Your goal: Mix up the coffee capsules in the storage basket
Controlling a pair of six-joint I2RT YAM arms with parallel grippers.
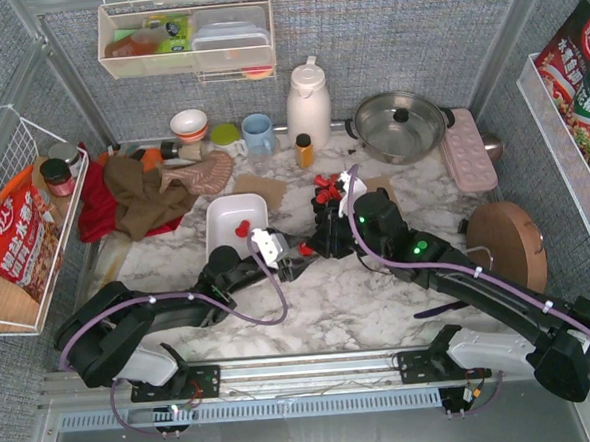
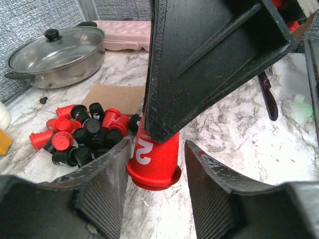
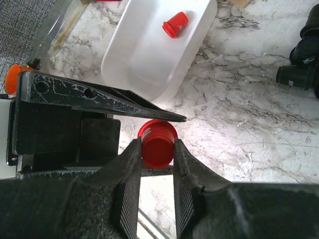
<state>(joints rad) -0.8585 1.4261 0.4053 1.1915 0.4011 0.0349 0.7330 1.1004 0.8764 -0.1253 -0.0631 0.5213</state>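
Observation:
My right gripper is shut on a red coffee capsule, held well above the marble table between the two arms. My left gripper stands open around that same capsule; its left finger is close to the rim and its right finger stands off with a gap. The white storage basket lies behind my left gripper with one red capsule inside. A heap of red and black capsules lies on the table by my right gripper.
A lidded steel pot and a pink dimpled tray stand at the back right. A brown cardboard piece lies to the right of the heap. Crumpled cloths, cups, a white jug and a round wooden board ring the work area.

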